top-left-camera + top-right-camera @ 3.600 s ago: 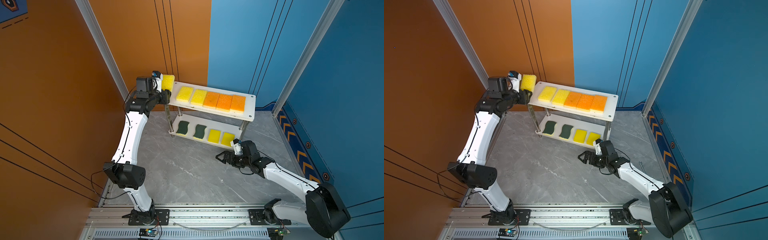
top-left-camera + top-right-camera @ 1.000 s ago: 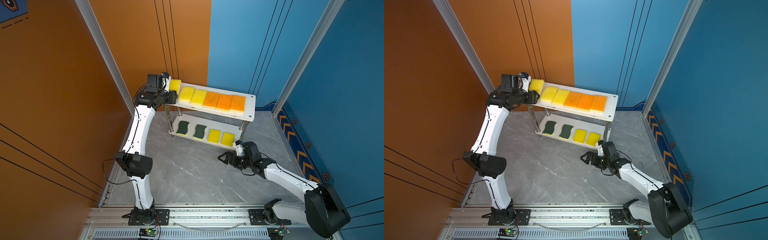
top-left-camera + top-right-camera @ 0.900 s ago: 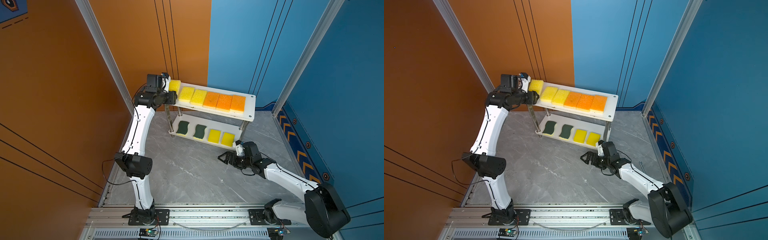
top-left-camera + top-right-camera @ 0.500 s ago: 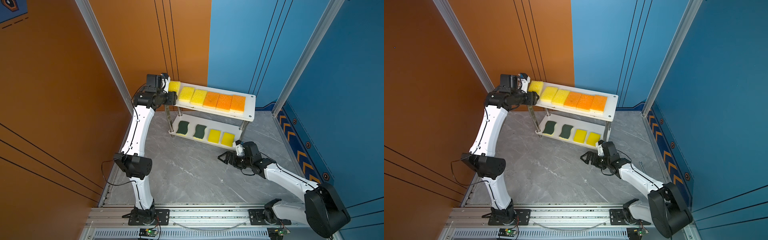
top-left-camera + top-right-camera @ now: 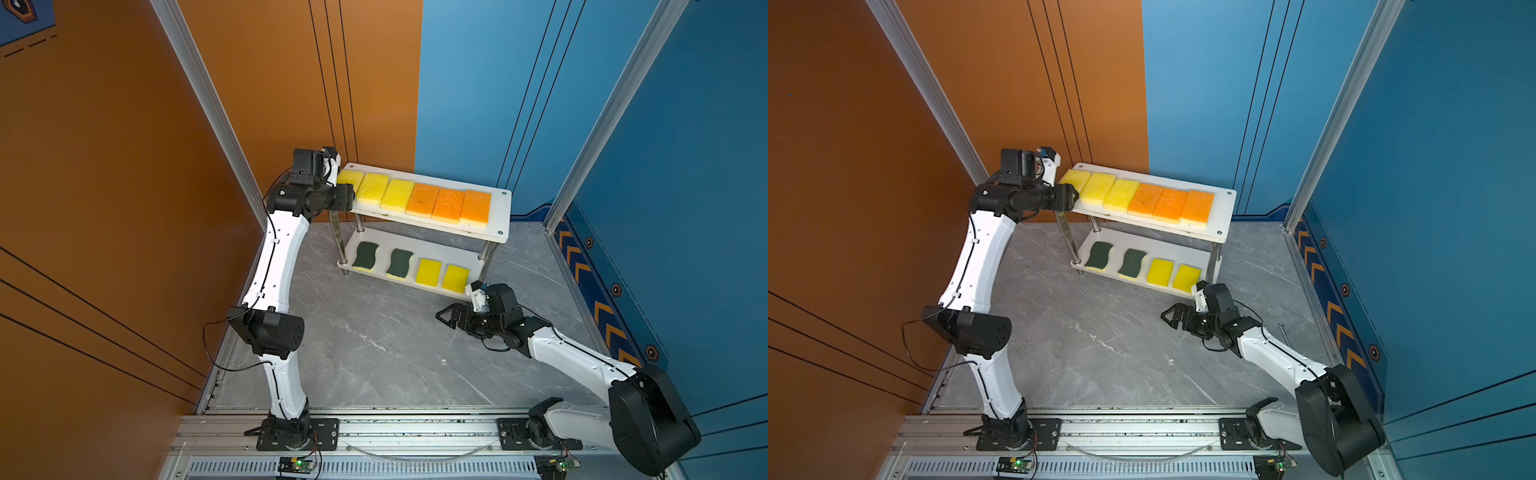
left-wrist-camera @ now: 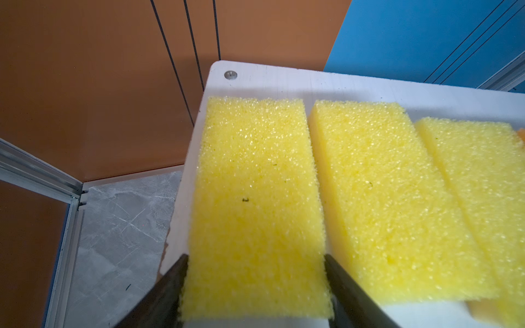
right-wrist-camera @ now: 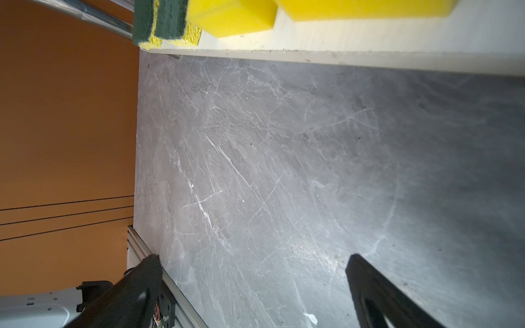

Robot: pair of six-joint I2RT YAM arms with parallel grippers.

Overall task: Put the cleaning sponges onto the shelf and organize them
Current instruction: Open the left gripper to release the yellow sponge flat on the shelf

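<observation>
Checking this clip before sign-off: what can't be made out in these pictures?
- Left gripper: whether its fingers press the end yellow sponge or merely flank it; wrist view blurred, top views too small.
- Green scouring pads: cut off at right wrist picture's edge.

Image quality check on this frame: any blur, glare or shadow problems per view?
Left wrist view: the near end of the end yellow sponge and the left gripper fingers are soft, out of focus; the far shelf corner is sharp. Right wrist view: the right gripper fingers are dark blurs, and a soft sheen lies on the grey floor. Both top views: sharp, evenly lit.
</observation>
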